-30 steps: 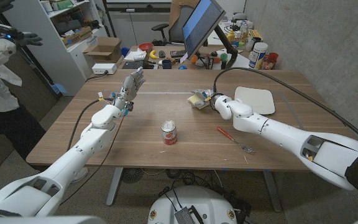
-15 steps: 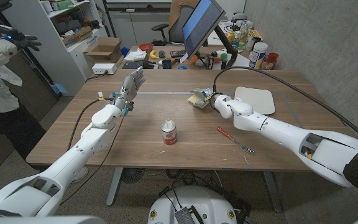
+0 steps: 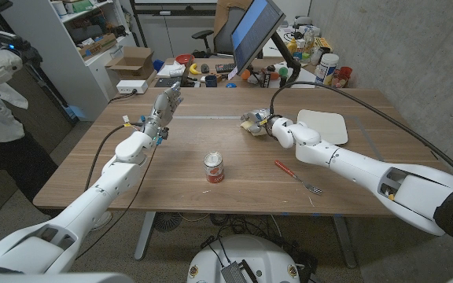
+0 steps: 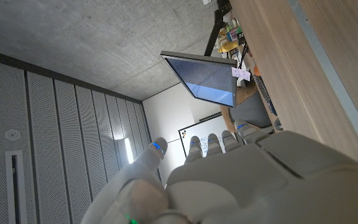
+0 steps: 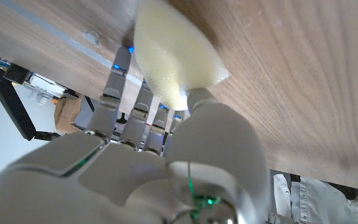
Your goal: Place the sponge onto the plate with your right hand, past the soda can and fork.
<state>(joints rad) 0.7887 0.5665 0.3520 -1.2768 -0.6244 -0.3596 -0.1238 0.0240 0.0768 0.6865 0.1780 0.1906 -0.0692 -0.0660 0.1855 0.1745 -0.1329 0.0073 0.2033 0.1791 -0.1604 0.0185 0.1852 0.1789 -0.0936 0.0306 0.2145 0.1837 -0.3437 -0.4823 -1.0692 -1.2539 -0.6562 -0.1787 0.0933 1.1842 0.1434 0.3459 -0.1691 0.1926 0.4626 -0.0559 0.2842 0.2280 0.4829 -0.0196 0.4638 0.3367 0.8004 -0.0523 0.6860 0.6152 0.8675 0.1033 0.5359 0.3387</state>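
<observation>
Sponge (image 3: 249,123), one; can (image 3: 214,167), one; fork (image 3: 298,178), one.

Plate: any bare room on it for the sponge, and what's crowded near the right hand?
The white plate looks bare all over, just right of the right hand, whose fingers grip the sponge. Bare wood also lies between the soda can and the left hand. It is tighter nearer the robot, around the fork beside the right forearm.

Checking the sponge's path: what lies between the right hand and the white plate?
In the head view only bare wooden table separates the right hand, holding the yellow sponge, from the white rectangular plate.
</observation>
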